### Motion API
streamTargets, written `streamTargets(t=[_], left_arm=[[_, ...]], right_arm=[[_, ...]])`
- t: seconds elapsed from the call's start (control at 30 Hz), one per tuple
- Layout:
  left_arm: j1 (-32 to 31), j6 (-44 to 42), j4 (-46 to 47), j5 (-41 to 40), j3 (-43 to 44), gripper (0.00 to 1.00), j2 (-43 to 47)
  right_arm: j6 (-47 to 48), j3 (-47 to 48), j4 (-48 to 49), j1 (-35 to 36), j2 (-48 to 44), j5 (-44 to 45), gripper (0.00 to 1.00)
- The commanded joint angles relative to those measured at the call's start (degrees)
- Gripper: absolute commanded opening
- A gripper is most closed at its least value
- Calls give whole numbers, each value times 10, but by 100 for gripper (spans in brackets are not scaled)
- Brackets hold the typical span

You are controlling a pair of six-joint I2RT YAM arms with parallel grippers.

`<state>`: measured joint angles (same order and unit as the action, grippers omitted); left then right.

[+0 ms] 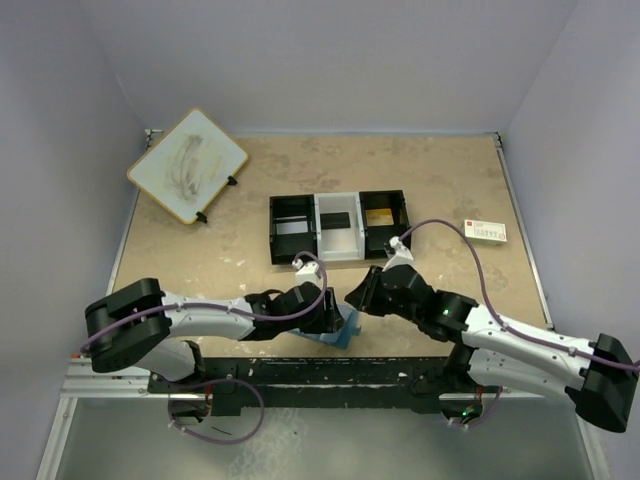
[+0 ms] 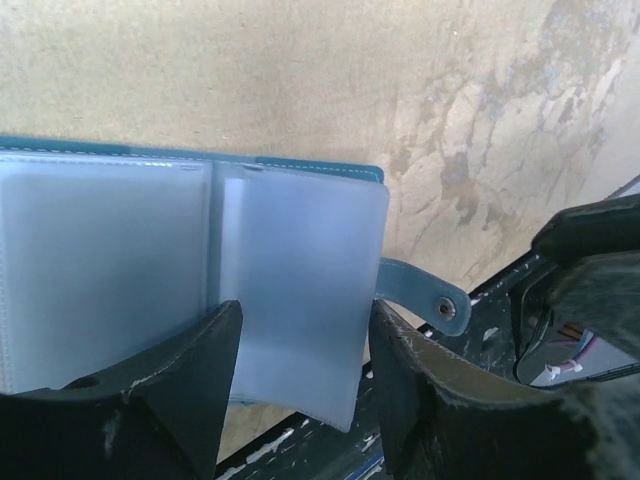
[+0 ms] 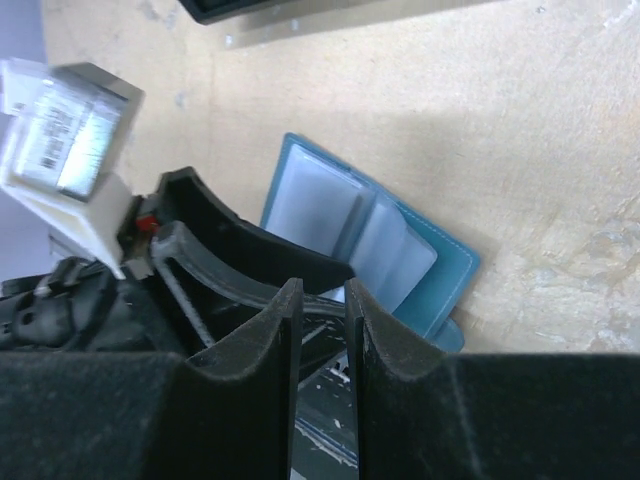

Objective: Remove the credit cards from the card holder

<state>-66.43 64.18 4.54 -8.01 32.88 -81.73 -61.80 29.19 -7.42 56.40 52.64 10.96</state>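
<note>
The blue card holder (image 1: 346, 333) lies open near the table's front edge between both grippers. In the left wrist view the card holder (image 2: 100, 260) shows frosted pale pockets, and its snap tab (image 2: 436, 302) sticks out to the right. My left gripper (image 2: 305, 312) is open, its fingers standing on either side of one loose pocket leaf (image 2: 300, 260). My right gripper (image 3: 325, 290) hovers just right of the holder (image 3: 445, 262), its jaws a narrow slit apart with nothing between them. No credit cards show in the pockets. The left gripper (image 1: 334, 312) and the right gripper (image 1: 358, 297) nearly meet over the holder.
A black-and-white three-compartment tray (image 1: 272, 230) sits behind the grippers, with a dark card (image 1: 337, 220) and a gold card (image 1: 378, 217) in it. A white printed box (image 1: 485, 231) lies at the right. A tilted board (image 1: 188, 165) stands at the back left. A black rail (image 1: 330, 375) runs along the front edge.
</note>
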Motion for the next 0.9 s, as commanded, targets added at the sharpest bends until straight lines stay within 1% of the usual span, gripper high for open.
streamTargets(t=[0.0, 0.1, 0.2, 0.33, 0.47, 0.63, 0.7, 0.77, 0.87], left_arm=[[-24, 7, 83, -28, -12, 52, 13], [-41, 7, 91, -50, -14, 52, 5], [-54, 8, 104, -52, -13, 52, -7], [-63, 9, 100, -70, -17, 52, -13], [-65, 8, 83, -75, -22, 52, -6], [-78, -6, 52, -76, -24, 52, 35], [-83, -6, 16, -95, -20, 52, 66], [-84, -4, -41, -121, -15, 52, 106], [-84, -9, -122, -185, -9, 55, 165]], right_arm=[[16, -17, 28, 0, -44, -5, 26], [16, -35, 54, -1, -52, -22, 25], [34, -39, 90, -1, -36, -49, 25], [46, -27, 108, 0, 16, -48, 25], [38, -40, 138, 0, 87, -38, 22], [30, -77, 177, -1, 131, -65, 19], [16, -105, 190, -1, 128, -66, 19], [6, -136, 207, 0, 119, -60, 18], [-2, -166, 221, -1, 104, -52, 19]])
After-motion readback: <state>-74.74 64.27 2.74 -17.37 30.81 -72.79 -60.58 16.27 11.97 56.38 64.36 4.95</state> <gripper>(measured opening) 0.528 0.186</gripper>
